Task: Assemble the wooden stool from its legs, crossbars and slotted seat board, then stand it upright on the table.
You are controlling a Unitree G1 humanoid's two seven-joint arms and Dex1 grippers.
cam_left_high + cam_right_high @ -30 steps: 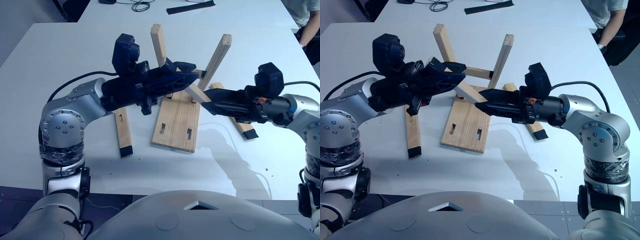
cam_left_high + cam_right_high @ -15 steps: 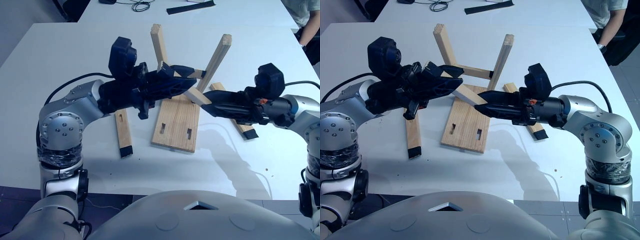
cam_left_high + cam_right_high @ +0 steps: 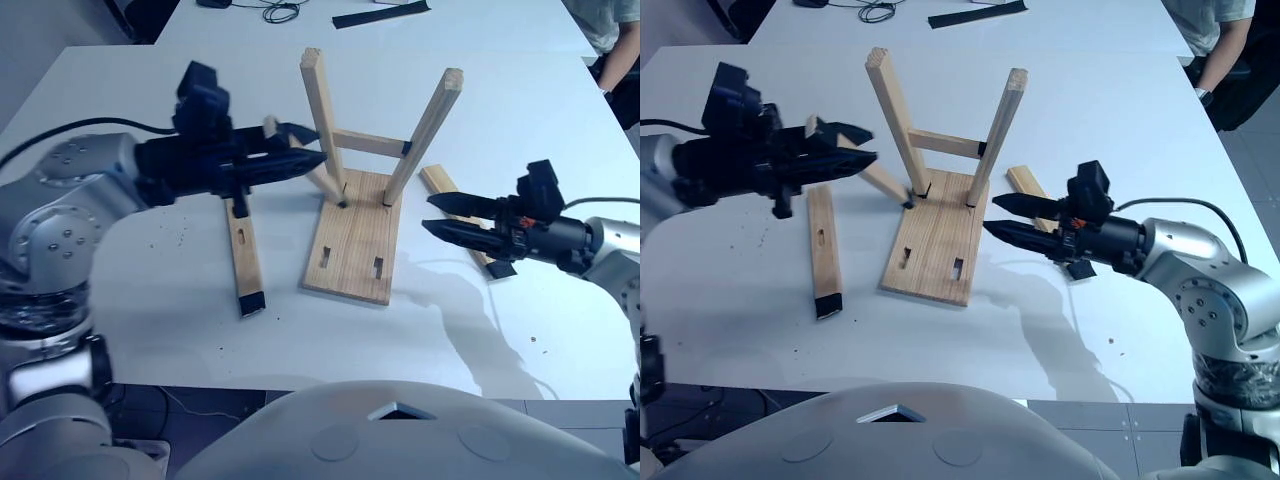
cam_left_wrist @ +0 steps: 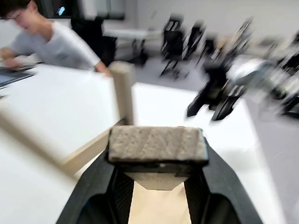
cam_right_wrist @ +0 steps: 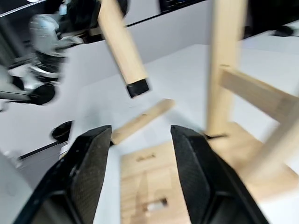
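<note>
The slotted seat board [image 3: 352, 240] lies flat on the table. Two legs [image 3: 322, 110] [image 3: 428, 125] stand up from its far end, joined by a crossbar [image 3: 368, 143]. My left gripper [image 3: 300, 160] is shut on another crossbar, which slants down toward the board near the foot of the left upright leg. Its end grain sits between the fingers [image 4: 158, 144], and its black-tipped lower end [image 5: 137, 87] hangs just over the board. My right gripper [image 3: 435, 213] is open, with nothing in it, well above the table to the right of the board.
One loose leg [image 3: 244, 255] lies on the table left of the board. Another loose leg [image 3: 445, 188] lies to the right, partly under my right gripper. Black cables and a black strip [image 3: 380, 14] lie on the far table.
My right gripper has let go of the slanted crossbar, opened, and drawn back to the right and lower. My left arm has pulled back to the left, still holding the crossbar.
</note>
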